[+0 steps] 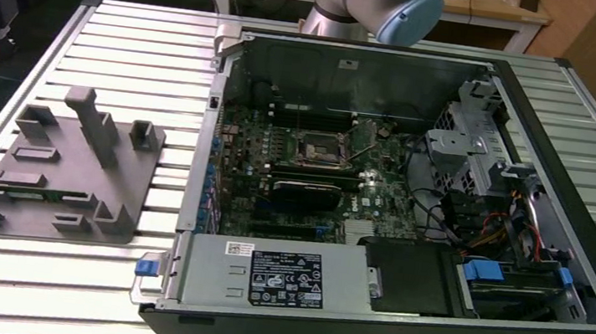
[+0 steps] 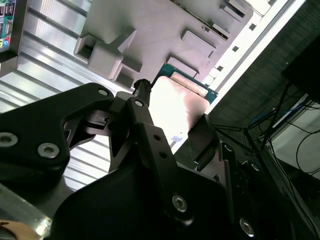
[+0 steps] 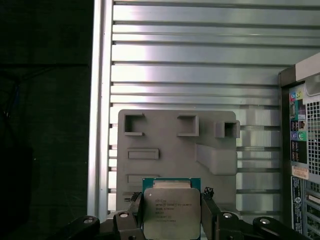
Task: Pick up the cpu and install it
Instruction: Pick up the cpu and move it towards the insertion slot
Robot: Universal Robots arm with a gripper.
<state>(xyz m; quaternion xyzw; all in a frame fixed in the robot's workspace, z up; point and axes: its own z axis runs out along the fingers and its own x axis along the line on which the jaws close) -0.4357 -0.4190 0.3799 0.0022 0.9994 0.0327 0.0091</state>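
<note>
**CPU gripped in the tool, over the grey tray**

In the first wrist view the tool (image 3: 172,209) is drawn in narrow on the cpu (image 3: 171,216). Its black fingers (image 3: 210,202) press two opposite edges of the chip, whose silver lid faces the camera inside a thin green rim. The second wrist view shows the same hold from the other side, with the chip lying flat between the fingers. Past the tool, the grey tray (image 3: 170,135) lies on the slatted table (image 3: 200,65), behind the held chip. The computer case (image 3: 300,150) stands off to one side of the tool. In the exterior view it lies open, with the motherboard socket (image 1: 317,146) inside.
</note>
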